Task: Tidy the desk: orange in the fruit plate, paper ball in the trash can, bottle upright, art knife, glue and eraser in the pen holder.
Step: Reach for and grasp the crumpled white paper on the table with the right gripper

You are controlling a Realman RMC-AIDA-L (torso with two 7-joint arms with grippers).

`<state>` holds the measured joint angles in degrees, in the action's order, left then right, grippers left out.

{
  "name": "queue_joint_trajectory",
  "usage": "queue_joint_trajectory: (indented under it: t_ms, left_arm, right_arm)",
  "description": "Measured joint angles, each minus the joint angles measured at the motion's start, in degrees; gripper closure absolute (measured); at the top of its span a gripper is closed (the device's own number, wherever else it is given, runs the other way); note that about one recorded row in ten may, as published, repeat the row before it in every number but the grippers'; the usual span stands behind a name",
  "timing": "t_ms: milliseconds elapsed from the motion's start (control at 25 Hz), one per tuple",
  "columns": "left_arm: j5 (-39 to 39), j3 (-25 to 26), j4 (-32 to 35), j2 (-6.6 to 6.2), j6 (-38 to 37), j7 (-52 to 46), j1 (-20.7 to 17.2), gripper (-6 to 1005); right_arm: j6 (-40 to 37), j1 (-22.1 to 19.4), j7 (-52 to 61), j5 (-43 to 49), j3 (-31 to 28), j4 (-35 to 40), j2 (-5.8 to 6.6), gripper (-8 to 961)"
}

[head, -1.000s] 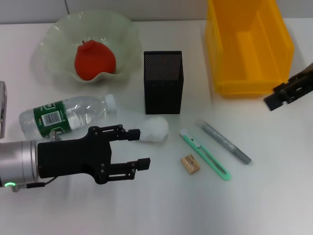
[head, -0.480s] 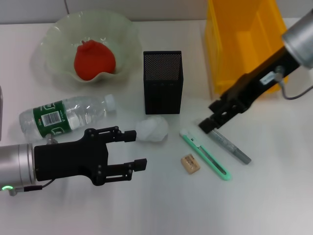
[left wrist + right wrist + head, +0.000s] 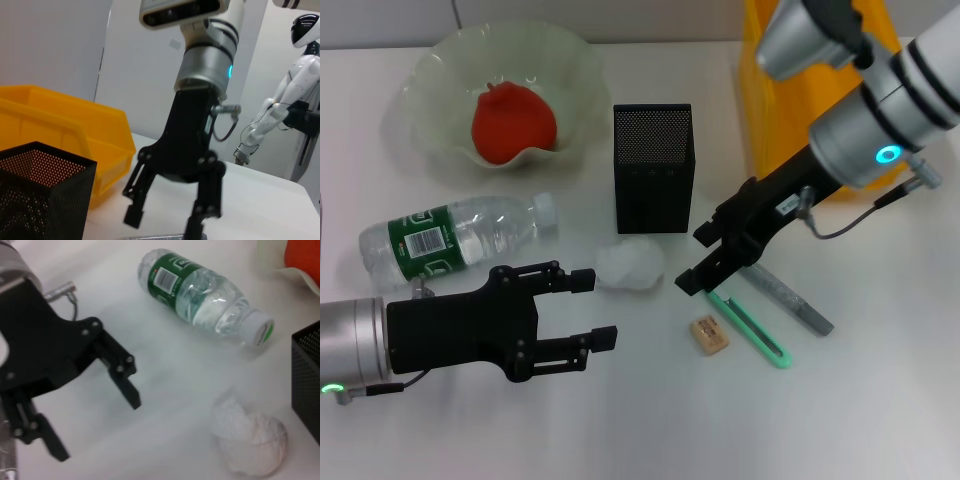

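Note:
The orange (image 3: 513,123) lies in the fruit plate (image 3: 430,70) at the back left. The bottle (image 3: 455,238) lies on its side in front of the plate. The pen holder (image 3: 653,168) stands mid-desk, with the paper ball (image 3: 630,265) just in front of it. My left gripper (image 3: 597,310) is open and empty, left of the ball and not touching it. My right gripper (image 3: 695,258) is open, just right of the ball, over the white end of the art knife (image 3: 750,325). The glue (image 3: 790,300) and the eraser (image 3: 709,334) lie beside the knife.
The yellow trash can (image 3: 775,130) stands at the back right, partly hidden by my right arm. The right wrist view shows the bottle (image 3: 205,295), the paper ball (image 3: 250,442) and the left gripper (image 3: 97,429). The left wrist view shows the right gripper (image 3: 165,220) beside the pen holder (image 3: 40,200).
My right arm has swung in from the desk's right edge to just right of the paper ball. My left gripper has drawn back slightly from the ball.

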<state>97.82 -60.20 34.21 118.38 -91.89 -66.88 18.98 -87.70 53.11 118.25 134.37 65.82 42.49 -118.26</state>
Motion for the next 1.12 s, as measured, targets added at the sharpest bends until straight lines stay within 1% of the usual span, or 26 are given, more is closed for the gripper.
queue_joint_trajectory:
  t_ms: [80,240,360,760,1120]
  left_arm:
    - [0.0,0.0,0.0,0.0,0.0,0.0,0.0,272]
    - [0.0,0.0,0.0,0.0,0.1,0.0,0.0,272]
    - [0.0,0.0,0.0,0.02,0.6,0.0,0.0,272]
    - [-0.1,0.0,0.0,0.09,1.0,0.0,0.4,273]
    - [-0.1,0.5,0.0,0.1,1.1,0.0,0.3,271]
  right_arm:
    - [2.5,-0.2,-0.6,0.1,1.7,-0.2,-0.54,129]
    - [6.3,-0.4,-1.3,-0.1,4.4,-1.1,-0.88,129]
    - [8.7,0.0,-2.1,-0.4,4.9,-2.4,-1.17,130]
    - [11.3,0.3,-4.5,-4.5,5.2,-3.9,-1.31,129]
    - [15.5,0.0,-6.3,-9.9,11.4,-5.5,-1.45,130]
